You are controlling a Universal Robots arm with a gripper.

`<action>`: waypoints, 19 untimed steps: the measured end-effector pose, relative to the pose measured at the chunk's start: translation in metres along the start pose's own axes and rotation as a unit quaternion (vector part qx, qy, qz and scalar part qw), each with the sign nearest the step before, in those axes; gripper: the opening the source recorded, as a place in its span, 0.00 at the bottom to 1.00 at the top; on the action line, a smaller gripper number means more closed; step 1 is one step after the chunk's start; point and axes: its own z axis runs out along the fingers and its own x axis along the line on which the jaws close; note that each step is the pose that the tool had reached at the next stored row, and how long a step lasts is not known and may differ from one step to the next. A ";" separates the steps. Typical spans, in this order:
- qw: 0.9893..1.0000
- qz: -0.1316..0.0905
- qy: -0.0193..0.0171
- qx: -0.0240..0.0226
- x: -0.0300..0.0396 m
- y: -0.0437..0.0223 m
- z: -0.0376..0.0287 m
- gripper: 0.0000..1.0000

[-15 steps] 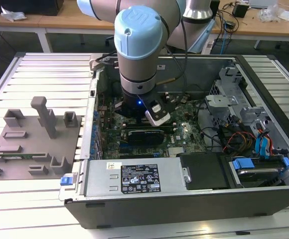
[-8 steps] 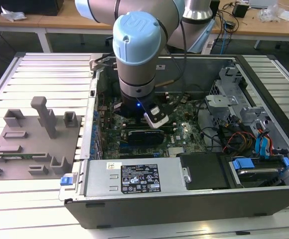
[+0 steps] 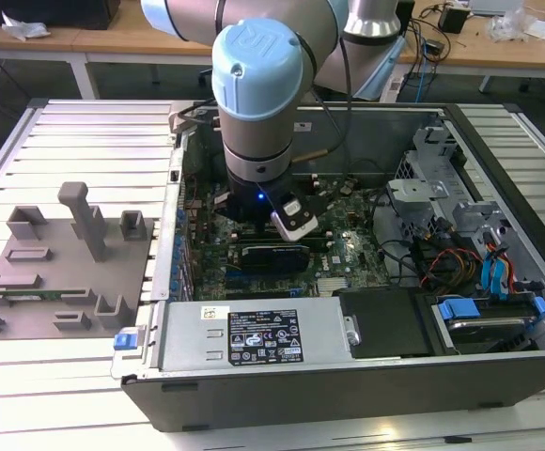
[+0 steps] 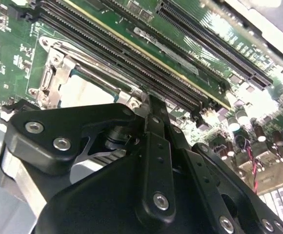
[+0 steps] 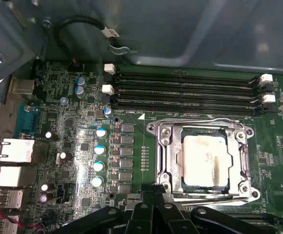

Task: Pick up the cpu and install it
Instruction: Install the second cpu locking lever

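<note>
The cpu (image 5: 205, 161), a silvery-white square chip with a smudged top, lies flat inside the metal socket frame (image 5: 202, 124) on the green motherboard. It also shows in the second wrist view as a pale patch, the cpu (image 4: 80, 92), behind the black gripper linkage. My gripper (image 5: 153, 194) hangs just off one edge of the socket frame, shut, with nothing seen between its tips. Seen in the second wrist view, the gripper (image 4: 149, 103) points at the board between the socket and the memory slots. In the exterior view the arm's wrist (image 3: 256, 94) reaches down into the open computer case.
Black memory slots (image 5: 185, 90) run along one side of the socket, and blue-topped capacitors (image 5: 100, 148) and rear ports (image 5: 12, 151) lie on another. A grey fixture plate (image 3: 66, 263) sits outside the case at the exterior view's left. Drive cage and cables (image 3: 460, 235) fill the right.
</note>
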 end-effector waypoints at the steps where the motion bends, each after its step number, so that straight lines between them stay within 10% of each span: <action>1: 1.000 0.000 0.000 0.002 -0.0005 0.0011 -0.0046 0.11; 6: 1.000 0.000 0.001 0.015 -0.0034 0.0060 -0.0245 0.11; 8: 0.999 0.000 0.002 0.034 -0.0053 0.0070 -0.0290 0.11; 10: 0.999 0.001 0.003 0.043 -0.0084 0.0073 -0.0288 0.11; 19: 0.999 0.003 0.003 0.046 -0.0424 0.0195 -0.0237 0.11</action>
